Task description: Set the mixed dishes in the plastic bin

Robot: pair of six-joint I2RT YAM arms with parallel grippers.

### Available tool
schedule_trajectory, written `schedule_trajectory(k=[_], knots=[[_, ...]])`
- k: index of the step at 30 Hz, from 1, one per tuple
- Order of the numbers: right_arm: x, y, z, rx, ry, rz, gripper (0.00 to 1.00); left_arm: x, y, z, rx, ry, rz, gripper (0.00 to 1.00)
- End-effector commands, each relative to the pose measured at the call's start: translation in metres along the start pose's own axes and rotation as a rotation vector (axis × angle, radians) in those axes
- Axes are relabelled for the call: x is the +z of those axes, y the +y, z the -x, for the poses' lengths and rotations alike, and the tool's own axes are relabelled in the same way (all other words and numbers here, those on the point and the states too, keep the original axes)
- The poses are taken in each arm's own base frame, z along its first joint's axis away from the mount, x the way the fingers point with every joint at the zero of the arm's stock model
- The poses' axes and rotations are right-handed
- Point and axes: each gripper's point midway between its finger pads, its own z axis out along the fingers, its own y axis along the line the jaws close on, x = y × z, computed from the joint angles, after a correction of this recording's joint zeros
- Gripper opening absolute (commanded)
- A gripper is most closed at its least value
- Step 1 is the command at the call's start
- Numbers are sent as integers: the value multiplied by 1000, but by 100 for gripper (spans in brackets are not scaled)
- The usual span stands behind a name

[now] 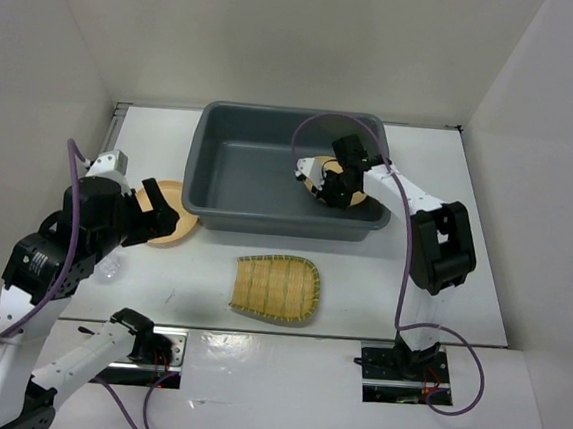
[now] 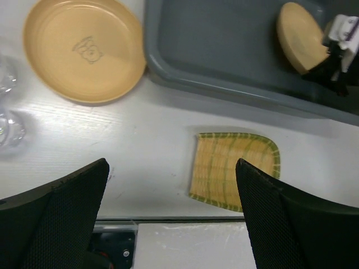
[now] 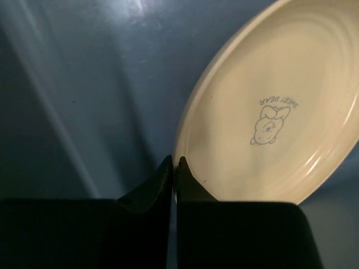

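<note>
A tan-orange plate (image 3: 280, 112) with a small bear print stands tilted on edge inside the slate-grey plastic bin (image 1: 266, 221). My right gripper (image 3: 175, 162) is shut on its rim, and the same plate (image 1: 323, 165) shows near the bin's right wall. A second plate (image 2: 84, 50) lies flat on the table left of the bin (image 2: 224, 50). My left gripper (image 2: 172, 163) hangs open above the table with nothing between its fingers. The woven bamboo tray (image 1: 275, 287) lies in front of the bin. A clear glass cup (image 2: 8, 120) stands at the far left.
The bin's grey floor (image 3: 84, 84) is bare to the left of the held plate. White walls enclose the table on three sides. The right arm's purple cable (image 1: 309, 126) arches over the bin. The table's near edge runs just below the bamboo tray (image 2: 233, 168).
</note>
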Motion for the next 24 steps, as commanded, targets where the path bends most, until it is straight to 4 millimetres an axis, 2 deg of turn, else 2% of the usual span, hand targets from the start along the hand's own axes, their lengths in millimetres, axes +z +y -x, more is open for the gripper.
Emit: schedule_trajectory(k=[1,2,3,5,7,8,9,10,11,13,14,15,16,17,18,19,20,21,22,23,24], knots=[[-9,-30,-1,-27,0,-111,0,6,24,-1,24,36,163,100],[-9,-31,-2,-26,9,-117,2,10,28,-5,25,65,196,100],[-7,-31,-6,-26,16,-123,12,14,27,-7,20,80,208,100],[-7,-32,-4,-19,9,-131,26,26,23,-5,8,90,216,100],[-14,-31,4,11,-25,-135,60,35,15,6,-1,59,206,100],[-28,-38,11,25,-55,-164,71,40,20,9,20,62,225,100],[-38,-40,24,32,-102,-170,90,48,17,16,47,80,236,100],[-47,-39,31,63,-131,-179,98,55,18,19,76,108,241,100],[-73,-43,44,71,-179,-231,98,75,29,15,113,204,283,100],[-91,-39,53,123,-244,-264,98,88,40,27,123,245,311,100],[-118,-40,61,134,-288,-323,98,100,45,32,128,254,341,100],[-120,-38,56,163,-282,-370,98,105,41,51,139,197,345,100],[-126,-34,57,186,-289,-397,98,111,39,57,154,192,341,100],[-137,-23,51,232,-295,-426,98,127,45,58,149,233,364,100],[-144,-22,49,259,-301,-475,98,140,42,60,156,252,332,100],[-152,-23,37,337,-284,-540,98,160,45,56,157,301,325,100],[-162,-10,26,359,-291,-561,98,170,53,55,152,339,320,100],[-167,-6,22,372,-301,-581,98,179,57,53,190,373,307,100],[-163,1,6,395,-285,-593,98,195,68,45,215,429,323,100],[-181,5,2,397,-319,-639,98,200,78,47,225,444,336,100],[-184,9,-2,397,-327,-656,98,203,89,46,254,466,351,100]])
